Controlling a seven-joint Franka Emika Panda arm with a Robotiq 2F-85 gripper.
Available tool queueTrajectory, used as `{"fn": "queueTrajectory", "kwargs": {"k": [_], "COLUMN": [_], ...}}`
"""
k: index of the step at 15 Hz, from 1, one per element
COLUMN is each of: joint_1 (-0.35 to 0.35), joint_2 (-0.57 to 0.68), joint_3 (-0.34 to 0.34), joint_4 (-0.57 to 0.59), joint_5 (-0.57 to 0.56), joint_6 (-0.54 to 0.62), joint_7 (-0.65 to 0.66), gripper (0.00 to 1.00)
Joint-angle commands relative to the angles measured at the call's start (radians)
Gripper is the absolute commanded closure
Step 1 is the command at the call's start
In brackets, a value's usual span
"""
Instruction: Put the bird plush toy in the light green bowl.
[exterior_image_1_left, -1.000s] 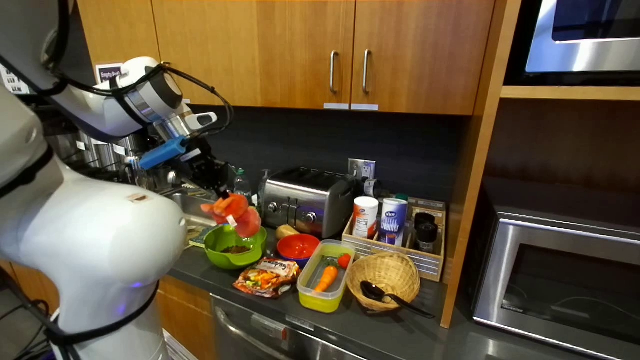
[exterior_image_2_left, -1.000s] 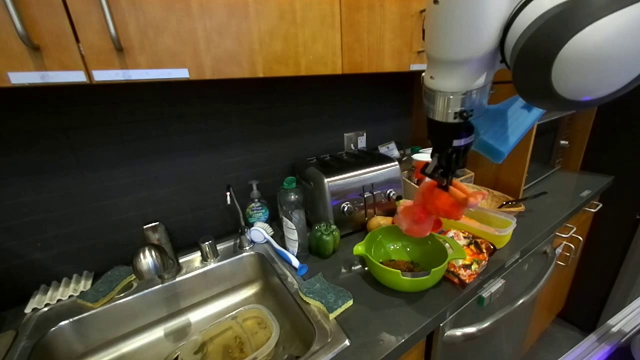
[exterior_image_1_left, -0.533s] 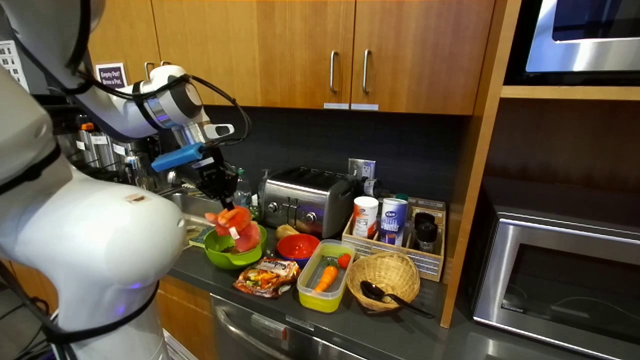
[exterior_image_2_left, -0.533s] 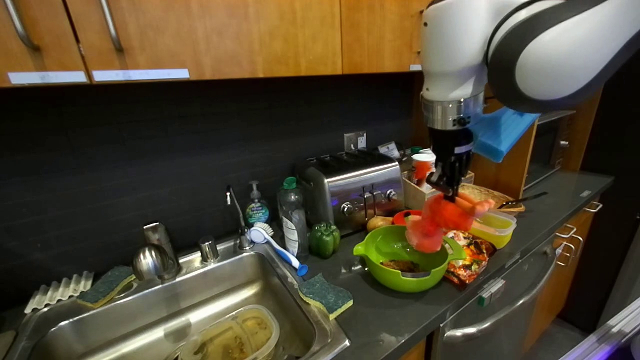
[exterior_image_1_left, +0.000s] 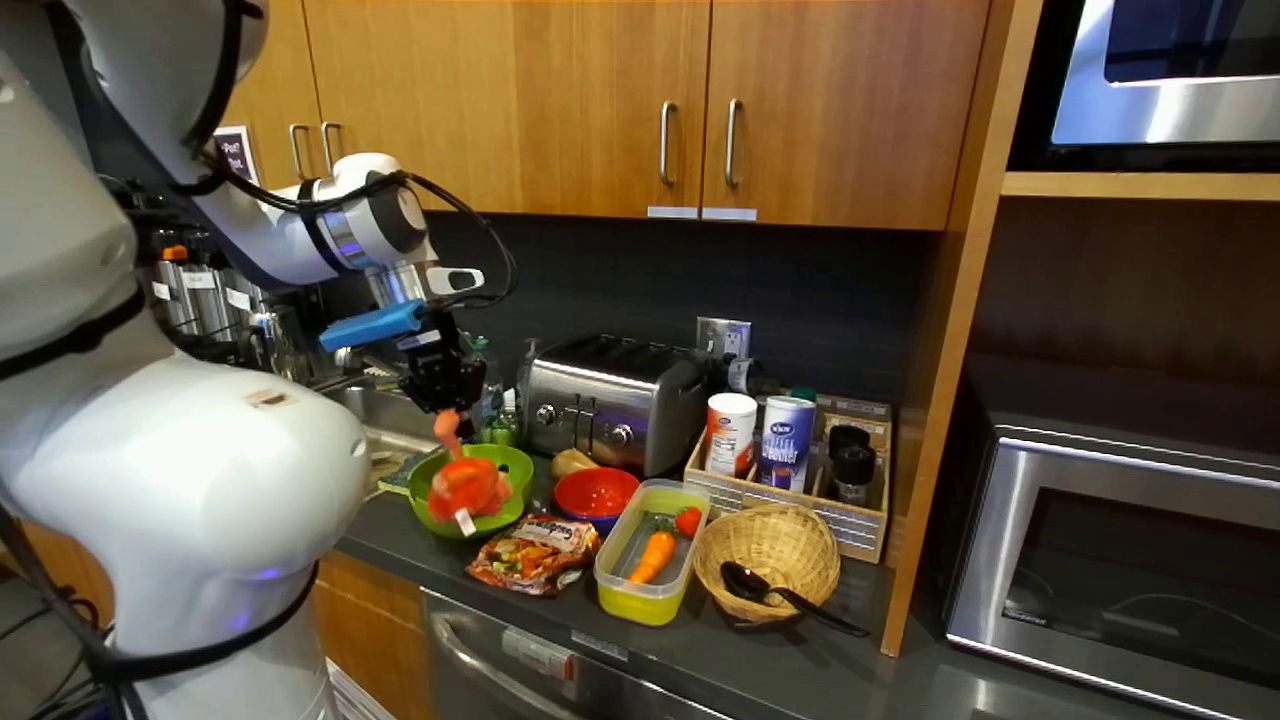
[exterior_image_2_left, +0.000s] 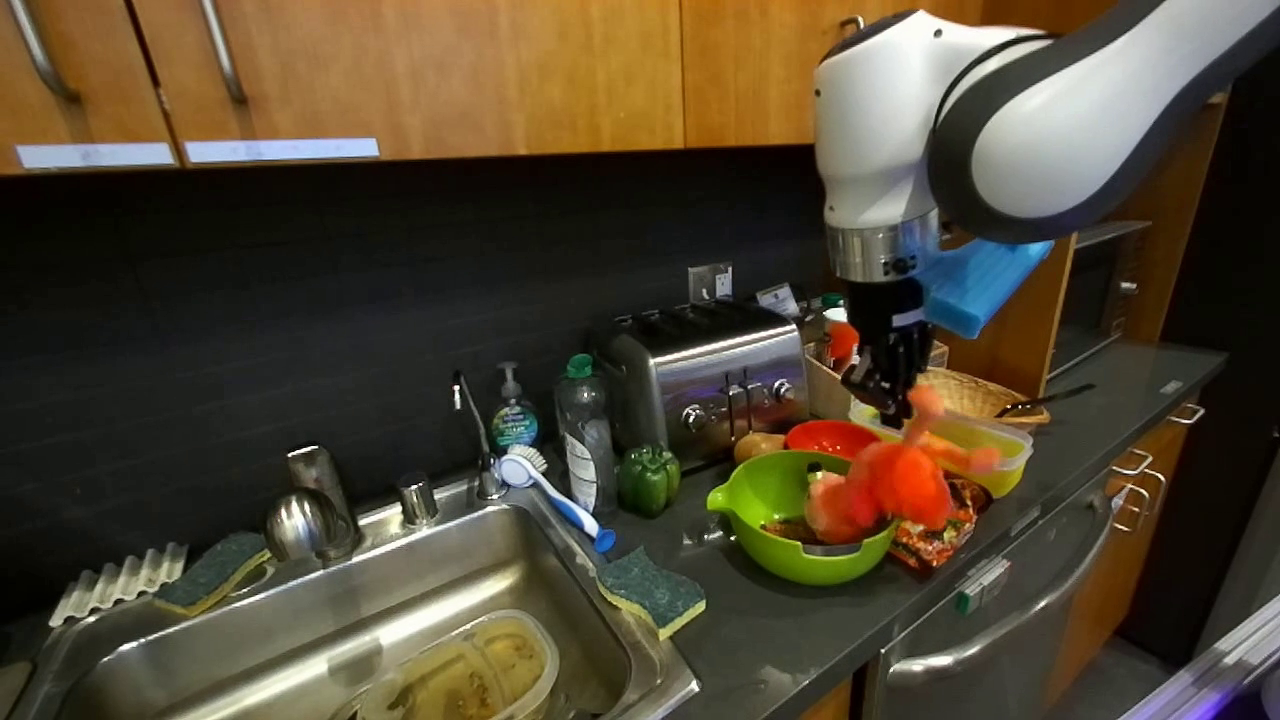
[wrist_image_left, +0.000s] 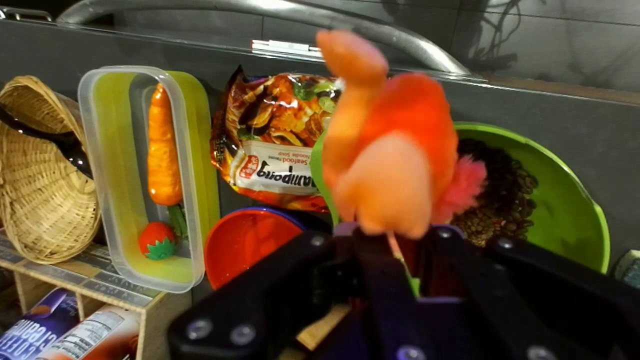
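Observed bird plush toy (exterior_image_2_left: 905, 488): orange-red body, paler pink parts, blurred in outline, with one slender part pointing up. Overlaps rim of light green bowl (exterior_image_2_left: 800, 568) in both exterior views; cannot tell whether touching. Stands upright, round, near counter's (exterior_image_2_left: 745, 622) front edge: bowl.

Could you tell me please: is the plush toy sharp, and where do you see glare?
The bird plush toy is blurred in both exterior views and the wrist view; glare sits on the sink in an exterior view; small highlights on the carrot in the wrist view.
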Motion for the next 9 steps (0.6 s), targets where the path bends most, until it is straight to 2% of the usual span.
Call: {"fn": "queueTrajectory", "kwargs": {"k": [1, 8, 9], "joint_1": [-0.004, -0.002, -0.003], "joint_2": [0.028, 0.032, 0.030], "joint_3": [-0.006, -0.006, -0.006], "joint_4": [0.037, 0.045, 0.044], "joint_5": [0.008, 0.008, 0.006], "joint_6": [-0.021, -0.018, -0.017], "joint_7": [-0.015, -0.011, -0.009], "gripper": [0.51, 0.04, 0.01]}}
